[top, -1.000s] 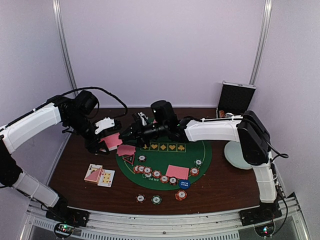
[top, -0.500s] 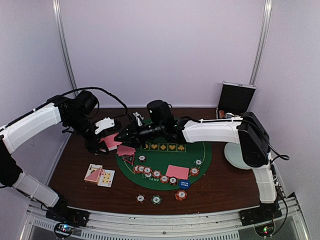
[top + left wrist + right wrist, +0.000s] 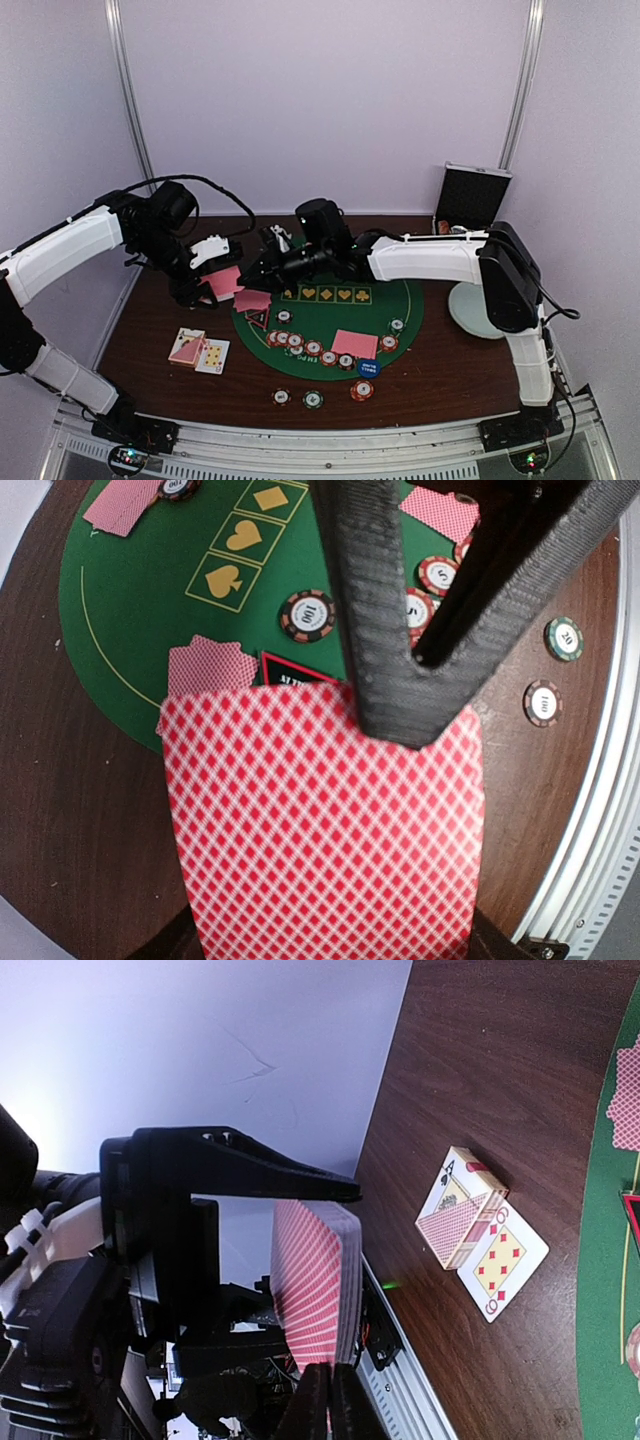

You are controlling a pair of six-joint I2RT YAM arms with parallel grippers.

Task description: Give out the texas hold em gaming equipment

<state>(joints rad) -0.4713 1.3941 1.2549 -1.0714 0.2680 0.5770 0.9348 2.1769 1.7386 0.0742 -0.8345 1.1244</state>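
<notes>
The deck of red-backed cards (image 3: pixel 320 820) hangs tilted over the brown table (image 3: pixel 150 340) just off the green mat's (image 3: pixel 345 315) left edge, patterned back up, one end toward the mat. The left gripper (image 3: pixel 213 276) clamps it, a finger on each long edge. The right gripper (image 3: pixel 328 1400), pinched to a slit, touches that end; whether it holds a card cannot be told.

On the table (image 3: pixel 430 375) the mat (image 3: pixel 325 318) lies central, a row of chips (image 3: pixel 300 345) along its near edge, the dealer disc (image 3: pixel 367 367) at their right; three chips (image 3: pixel 313 399) before it; card box (image 3: pixel 187 346) left, plate (image 3: pixel 470 312) right, case (image 3: pixel 474 197) behind; deck (image 3: pixel 300 830) above the mat's left edge
</notes>
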